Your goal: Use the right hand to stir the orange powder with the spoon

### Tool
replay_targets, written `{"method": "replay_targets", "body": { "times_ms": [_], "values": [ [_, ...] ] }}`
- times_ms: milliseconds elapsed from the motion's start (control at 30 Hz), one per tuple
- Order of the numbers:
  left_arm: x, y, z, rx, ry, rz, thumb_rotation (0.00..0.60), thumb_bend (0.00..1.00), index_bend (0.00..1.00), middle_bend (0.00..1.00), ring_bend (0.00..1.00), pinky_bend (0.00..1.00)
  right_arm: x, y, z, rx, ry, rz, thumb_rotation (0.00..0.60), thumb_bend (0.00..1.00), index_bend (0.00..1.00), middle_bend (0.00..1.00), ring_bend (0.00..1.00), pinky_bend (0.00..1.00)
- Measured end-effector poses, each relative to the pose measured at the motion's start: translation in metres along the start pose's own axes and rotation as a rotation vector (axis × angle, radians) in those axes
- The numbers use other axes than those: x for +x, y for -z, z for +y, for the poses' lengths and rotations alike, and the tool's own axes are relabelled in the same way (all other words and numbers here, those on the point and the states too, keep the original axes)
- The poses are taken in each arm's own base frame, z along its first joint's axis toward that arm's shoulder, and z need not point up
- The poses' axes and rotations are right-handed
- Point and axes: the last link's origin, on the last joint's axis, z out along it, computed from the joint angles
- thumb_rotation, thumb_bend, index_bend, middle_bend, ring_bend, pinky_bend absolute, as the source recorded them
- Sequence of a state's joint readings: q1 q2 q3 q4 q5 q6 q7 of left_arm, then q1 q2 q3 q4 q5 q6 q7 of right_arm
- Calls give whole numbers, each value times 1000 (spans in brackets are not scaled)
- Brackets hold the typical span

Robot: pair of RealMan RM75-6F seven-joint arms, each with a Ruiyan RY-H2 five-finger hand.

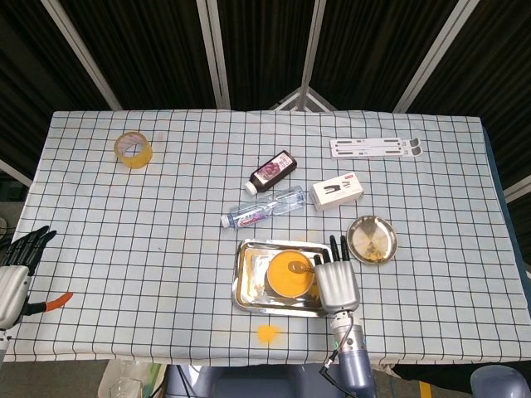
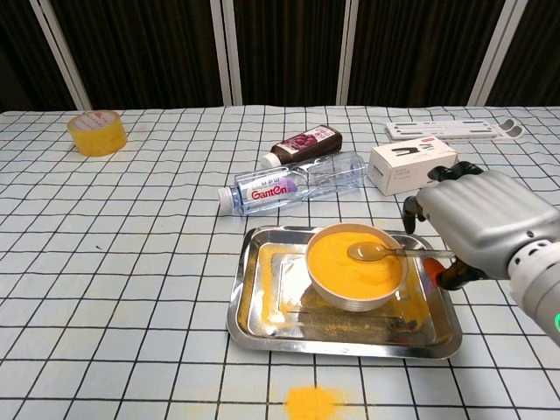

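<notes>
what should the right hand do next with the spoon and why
Probably grip the spoon and sweep it round through the orange powder. The right hand is open around its handle, and the spoon's head lies at the powder's surface near the back of the bowl, so circling there would stir without pushing more powder over the rim onto the tray.

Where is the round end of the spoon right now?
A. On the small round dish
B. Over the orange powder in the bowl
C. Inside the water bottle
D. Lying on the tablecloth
B: the spoon, resting on the bowl, has its round end over the orange powder in the bowl.
</notes>
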State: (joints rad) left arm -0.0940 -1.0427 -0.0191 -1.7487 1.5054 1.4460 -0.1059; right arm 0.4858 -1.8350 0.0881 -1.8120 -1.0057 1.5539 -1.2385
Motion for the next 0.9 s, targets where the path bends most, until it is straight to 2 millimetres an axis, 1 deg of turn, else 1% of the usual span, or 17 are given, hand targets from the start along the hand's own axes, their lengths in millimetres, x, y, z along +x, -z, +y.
{"method": "replay_targets", "body": {
  "times_ms": [133, 200, 400, 600, 733, 900],
  "values": [
    [0, 0, 0, 0, 0, -2, 600, 0, 0, 0, 0, 0, -2, -2, 0, -6, 3, -10, 600, 477, 382, 346, 74, 0],
    [0, 0, 0, 0, 0, -3, 600, 0, 0, 0, 0, 0, -2, -3, 0, -11, 6, -14, 600, 477, 403, 365, 88, 0],
    [-1, 0, 0, 0, 1, -3, 600, 0, 0, 0, 0, 0, 0, -5, 1, -17, 0, -10, 600, 476, 403, 407, 121, 0],
    [0, 0, 0, 1, 0, -3, 600, 0, 0, 0, 0, 0, -1, -4, 1, -17, 2, -16, 600, 477, 404, 415, 125, 0],
    [0, 0, 0, 1, 1, -2, 600, 0, 0, 0, 0, 0, -2, -3, 1, -16, 2, -19, 600, 479, 423, 419, 126, 0],
    [0, 0, 0, 2, 2, -3, 600, 0, 0, 0, 0, 0, -3, -3, 0, -17, 0, -22, 600, 513, 435, 420, 127, 0]
  ]
}}
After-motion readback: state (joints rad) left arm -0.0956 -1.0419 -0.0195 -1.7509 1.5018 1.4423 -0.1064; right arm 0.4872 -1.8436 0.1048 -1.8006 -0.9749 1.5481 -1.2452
